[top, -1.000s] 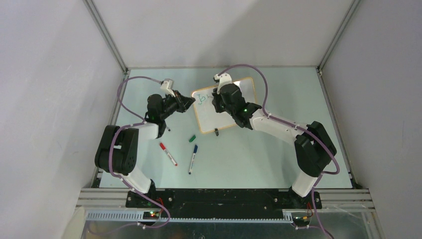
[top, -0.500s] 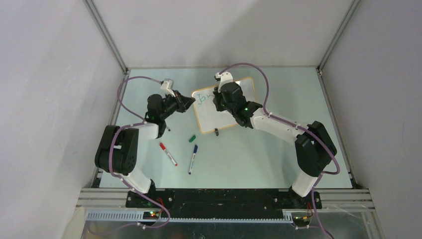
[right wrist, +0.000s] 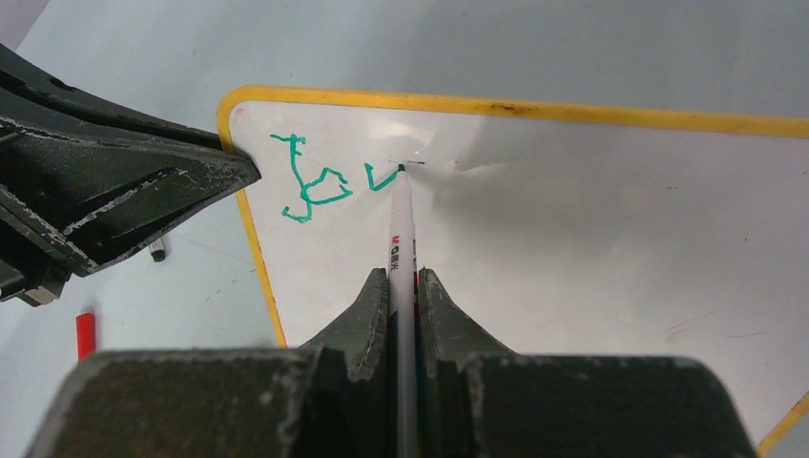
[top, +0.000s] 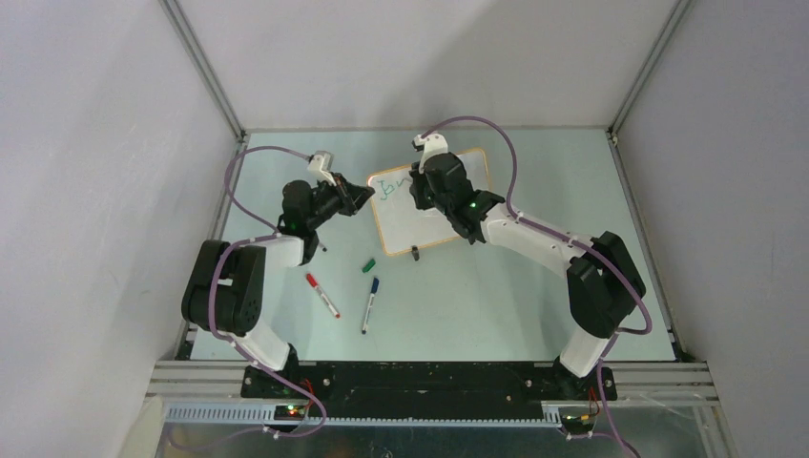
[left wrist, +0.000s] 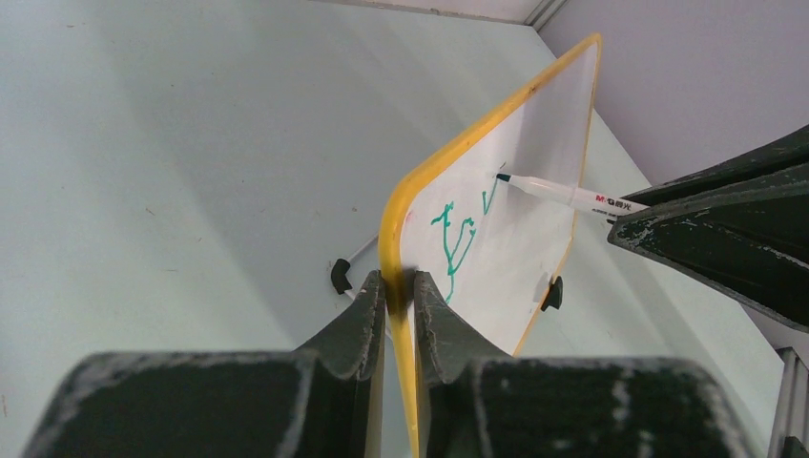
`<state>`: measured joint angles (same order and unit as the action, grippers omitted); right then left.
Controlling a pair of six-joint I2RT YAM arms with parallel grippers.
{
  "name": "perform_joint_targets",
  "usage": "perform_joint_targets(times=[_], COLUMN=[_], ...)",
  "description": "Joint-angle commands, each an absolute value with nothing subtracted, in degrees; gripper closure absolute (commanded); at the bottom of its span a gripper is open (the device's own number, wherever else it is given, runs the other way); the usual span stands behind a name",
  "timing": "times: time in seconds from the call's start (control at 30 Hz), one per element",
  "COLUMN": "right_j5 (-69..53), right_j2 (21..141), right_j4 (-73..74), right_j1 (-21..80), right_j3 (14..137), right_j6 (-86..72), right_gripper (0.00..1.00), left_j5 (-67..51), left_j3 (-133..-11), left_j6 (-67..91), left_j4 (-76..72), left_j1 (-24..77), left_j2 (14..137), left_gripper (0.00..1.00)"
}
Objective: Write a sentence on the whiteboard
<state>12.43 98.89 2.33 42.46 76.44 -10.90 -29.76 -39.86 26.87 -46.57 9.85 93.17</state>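
A: While the whiteboard (left wrist: 534, 162) stands propped on its black clip feet at the far middle of the table (top: 496, 305), who holds what?

B: The left gripper (left wrist: 399, 286) is pinched narrow on the yellow frame at the board's left edge, steadying it. The right gripper (right wrist: 404, 281) is clamped tight around a white-barrelled green marker (right wrist: 400, 224), with the tip touching the board face.

A: What is written so far?

B: The sentence (right wrist: 315, 186) sits in the upper left corner. It reads "J", "o", then a short v-shaped stroke where the tip rests, probably the start of a "y". The rest of the board is bare.

A: Progress?

B: Early, in my judgement. The first word is unfinished and every later word is left to write. There is room to the right and below.

A: Other items?

B: A red marker (top: 322, 295), a blue marker (top: 369, 304) and a green cap (top: 368, 265) lie on the table nearer the bases, apart from both arms.
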Motion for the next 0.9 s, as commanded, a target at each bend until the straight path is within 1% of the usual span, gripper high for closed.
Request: perform_joint_targets(times=[0.0, 0.87], right_j5=[12.94, 14.3], right_j2=[99.49, 99.52], right_j4=[1.85, 6.44], right_j1=[42.02, 43.75], right_j3=[79.02, 77.8], right_j6=[-10.86, -10.83], right_gripper=[1.0, 1.0], left_j5=[-29.05, -29.1], left_j3=[-39.59, -39.56], left_j6=[24.08, 24.07], left_j4=[-47.46, -47.46], left_j1=[10.24, 10.22], left_j2=[91.16, 91.21], left_gripper=[1.0, 1.0])
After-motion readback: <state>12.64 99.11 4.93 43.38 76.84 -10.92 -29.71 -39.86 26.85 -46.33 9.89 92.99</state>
